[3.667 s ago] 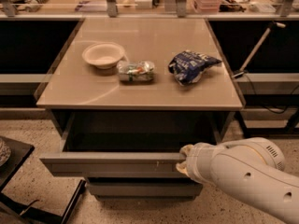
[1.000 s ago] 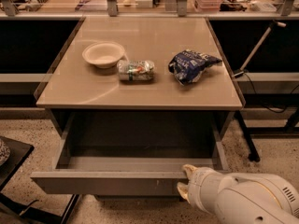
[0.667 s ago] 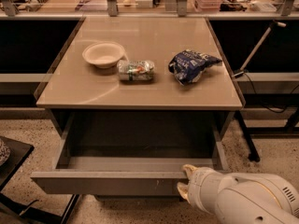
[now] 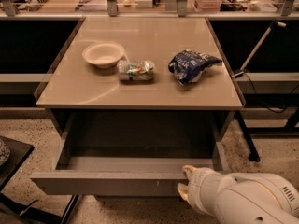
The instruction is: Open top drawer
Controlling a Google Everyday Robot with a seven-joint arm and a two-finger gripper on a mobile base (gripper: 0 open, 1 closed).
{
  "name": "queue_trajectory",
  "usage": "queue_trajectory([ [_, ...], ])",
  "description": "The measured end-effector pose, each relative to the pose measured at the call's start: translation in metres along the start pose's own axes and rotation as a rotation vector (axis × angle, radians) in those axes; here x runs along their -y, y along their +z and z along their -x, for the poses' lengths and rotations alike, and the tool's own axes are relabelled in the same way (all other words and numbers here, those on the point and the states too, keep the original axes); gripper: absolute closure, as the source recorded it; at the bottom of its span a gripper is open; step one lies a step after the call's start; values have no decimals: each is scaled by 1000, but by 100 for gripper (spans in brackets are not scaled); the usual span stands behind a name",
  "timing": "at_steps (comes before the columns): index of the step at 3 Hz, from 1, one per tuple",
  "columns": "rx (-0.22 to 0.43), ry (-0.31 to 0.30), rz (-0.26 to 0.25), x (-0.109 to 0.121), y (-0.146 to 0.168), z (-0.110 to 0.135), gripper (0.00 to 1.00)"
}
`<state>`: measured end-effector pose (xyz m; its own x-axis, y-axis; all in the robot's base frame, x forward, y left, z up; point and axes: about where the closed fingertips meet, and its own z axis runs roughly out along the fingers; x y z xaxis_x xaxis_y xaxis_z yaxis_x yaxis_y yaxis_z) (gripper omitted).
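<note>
The top drawer [image 4: 107, 181] is a wide grey metal drawer under the beige table, pulled far out toward the camera, its plain grey inside bare. My gripper [image 4: 186, 181] is at the right part of the drawer's front panel, one pale fingertip over the top edge and one against the front face. The white arm comes in from the lower right corner. The two lower drawer fronts are hidden behind the open drawer.
On the beige tabletop [image 4: 140, 85] sit a white bowl [image 4: 103, 54], a crumpled can or wrapper [image 4: 135, 70] and a blue chip bag [image 4: 190, 65]. A black stand [image 4: 9, 164] is at lower left. Table legs and cables stand at right [image 4: 247, 143].
Since 3.7 s ago the drawer has slid much farther out toward the camera, and my gripper moved back with its front edge. Over the last second nothing has visibly moved.
</note>
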<state>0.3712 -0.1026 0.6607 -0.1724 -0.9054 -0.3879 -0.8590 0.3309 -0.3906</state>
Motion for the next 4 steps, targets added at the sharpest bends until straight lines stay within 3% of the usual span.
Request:
queue_trajectory([
  [2, -1, -21, -40, -7, -11, -2, 100],
  [3, 1, -25, -47, -26, -14, -6, 100],
  [4, 0, -30, -41, -27, -15, -6, 100],
])
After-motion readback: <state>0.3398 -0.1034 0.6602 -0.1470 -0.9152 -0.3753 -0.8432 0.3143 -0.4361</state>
